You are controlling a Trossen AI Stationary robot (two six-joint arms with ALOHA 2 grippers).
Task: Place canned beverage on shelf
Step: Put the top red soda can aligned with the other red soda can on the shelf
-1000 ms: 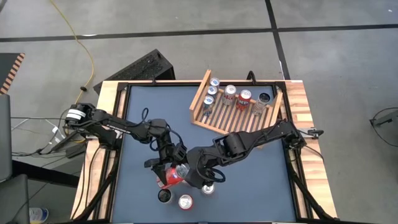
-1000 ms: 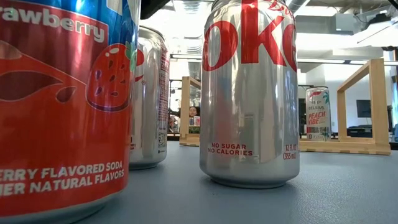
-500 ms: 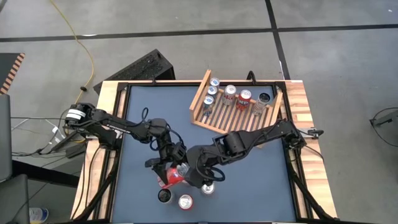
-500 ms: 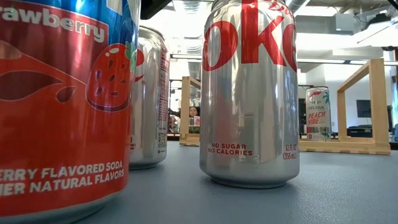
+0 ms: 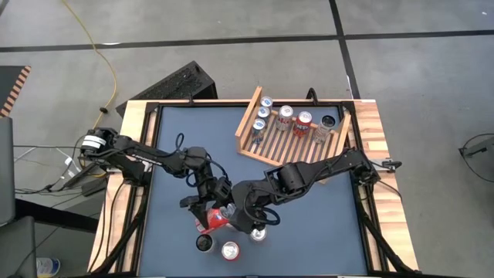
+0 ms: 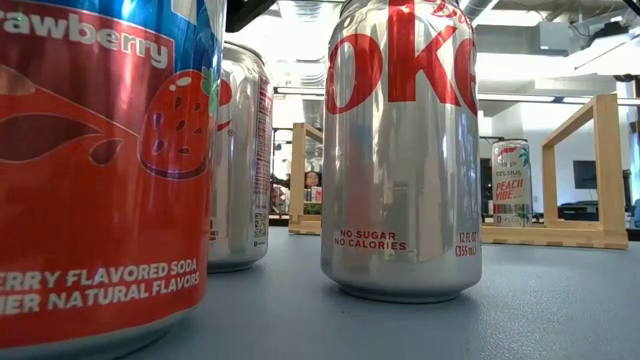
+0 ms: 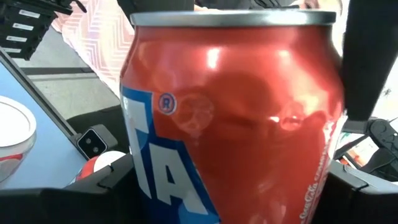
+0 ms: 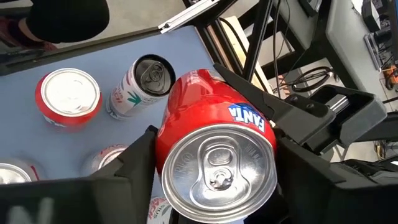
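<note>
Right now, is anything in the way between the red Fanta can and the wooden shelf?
Nothing visible blocks it. The red Fanta can sits between both grippers near the table's front, and bare dark tabletop runs up to the shelf, whose front rows look free.

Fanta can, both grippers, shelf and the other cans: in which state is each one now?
Fanta can: unopened, held off the table.
left gripper: shut on the Fanta can.
right gripper: shut on the Fanta can.
shelf: partly filled.
shelf cans: upright.
table cans: upright, not held.
</note>
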